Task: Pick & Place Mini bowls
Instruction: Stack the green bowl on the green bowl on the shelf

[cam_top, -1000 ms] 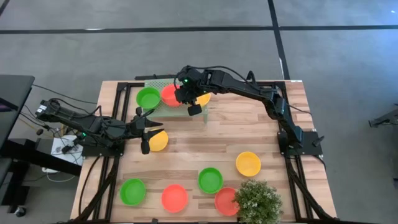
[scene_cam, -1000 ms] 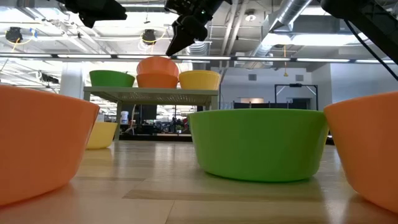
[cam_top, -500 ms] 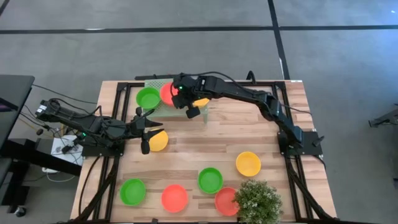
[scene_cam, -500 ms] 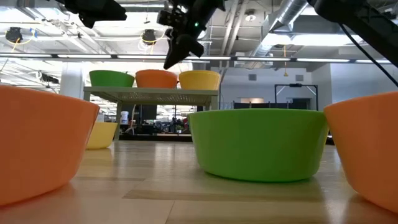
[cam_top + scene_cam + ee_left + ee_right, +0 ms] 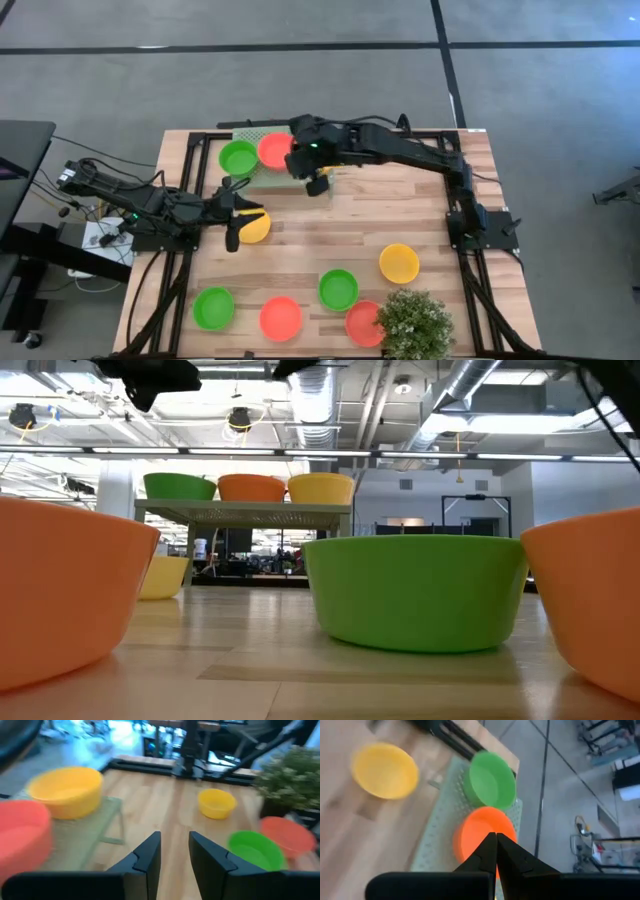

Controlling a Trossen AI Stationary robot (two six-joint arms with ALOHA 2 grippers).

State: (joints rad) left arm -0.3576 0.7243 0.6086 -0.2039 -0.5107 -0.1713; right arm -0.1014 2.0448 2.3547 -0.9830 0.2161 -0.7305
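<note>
**Three mini bowls on the stand, six on the table**

Three bowls sit in a row on the pale green perforated stand (image 5: pixel 262 172) at the far side of my table (image 5: pixel 420 215): a green bowl (image 5: pixel 238 158), an orange-red bowl (image 5: pixel 274 151) touching it, and a yellow bowl (image 5: pixel 320 488), which the right arm hides from above but which shows plainly in the low view. My right gripper (image 5: pixel 316 181) hangs above the stand's near edge, its fingers (image 5: pixel 490 851) pressed together with nothing between them; its wrist camera looks down on the orange-red bowl.

My left gripper (image 5: pixel 232 213) sits at the table's left side. Its fingers (image 5: pixel 150 856) stand apart and hold nothing. A lone yellow bowl (image 5: pixel 253 226) lies on the table well below them.

Five more bowls lie on the near half of the table: a green one (image 5: pixel 213 307), a red one (image 5: pixel 280 318), a second green (image 5: pixel 338 289), another yellow (image 5: pixel 399 263), and a red bowl (image 5: pixel 362 322) partly tucked under the bushy plant (image 5: pixel 414 323).
</note>
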